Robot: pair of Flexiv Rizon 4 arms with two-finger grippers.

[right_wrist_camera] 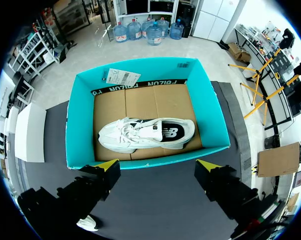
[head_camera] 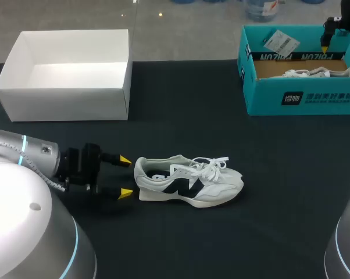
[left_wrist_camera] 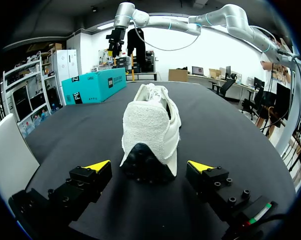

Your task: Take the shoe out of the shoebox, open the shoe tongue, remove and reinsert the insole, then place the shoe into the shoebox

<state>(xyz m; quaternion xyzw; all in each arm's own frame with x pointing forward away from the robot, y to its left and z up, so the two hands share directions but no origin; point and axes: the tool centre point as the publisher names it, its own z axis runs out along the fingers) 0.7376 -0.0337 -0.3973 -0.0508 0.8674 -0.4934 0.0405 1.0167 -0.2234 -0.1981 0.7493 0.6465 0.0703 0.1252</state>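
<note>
At mid-table: white shoe (head_camera: 189, 183) upright on its sole, heel toward left gripper (head_camera: 125, 176).
Its fingers: spread, flanking the heel, apparently not touching it.
Far right: right gripper (right_wrist_camera: 159, 164), fingers spread, above teal shoebox (right_wrist_camera: 75, 125).
Shoebox contents: second shoe (right_wrist_camera: 145, 135) on its sole.
Far left: white box (head_camera: 64, 102).

L pincer (head_camera: 125, 176) fingers spread wide, shoe (head_camera: 189, 181) heel just ahead of gap, bare counter (head_camera: 221, 244) both sides of shoe, open lane to teal shoebox (head_camera: 303, 99), white box (head_camera: 64, 104) blocks far-left corner, R pincer (right_wrist_camera: 158, 165) spread above shoebox, boxed shoe (right_wrist_camera: 146, 135) takes up floor centre
</note>
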